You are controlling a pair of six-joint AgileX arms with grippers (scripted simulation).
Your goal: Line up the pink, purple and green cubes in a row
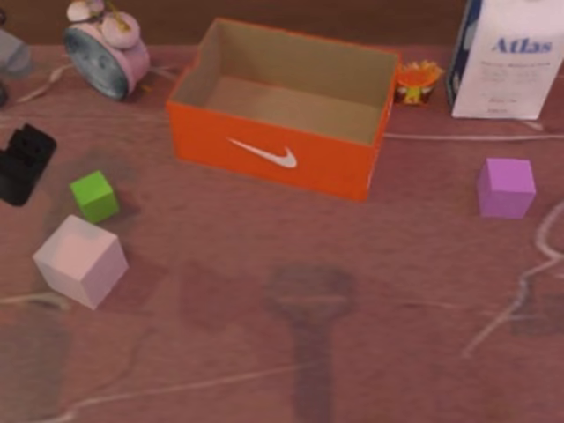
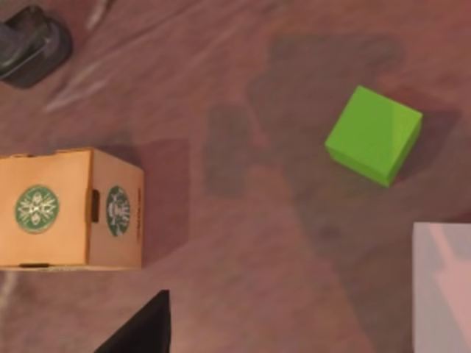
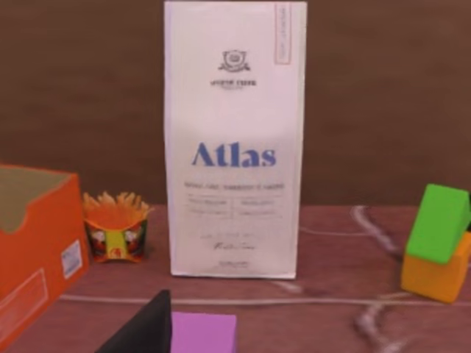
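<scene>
The pale pink cube [image 1: 79, 261] sits near the table's left side, with the small green cube [image 1: 94, 196] just behind it. My left gripper [image 1: 22, 163] hangs at the left edge, left of the green cube and apart from it. The left wrist view looks down on the green cube [image 2: 375, 134] and a corner of the pink cube [image 2: 441, 287]. The purple cube [image 1: 506, 187] rests alone at the right. My right gripper is outside the top view; its black tip [image 3: 143, 327] shows just beside the purple cube [image 3: 204, 332].
An open orange box [image 1: 273, 154] stands at the back middle, an alarm clock [image 1: 106, 48] back left, a white Atlas carton [image 1: 511, 57] and a fries toy [image 1: 418, 81] back right. A cardboard box [image 2: 70, 209] lies left of the green cube. A green-roofed block [image 3: 441, 243] stands far right.
</scene>
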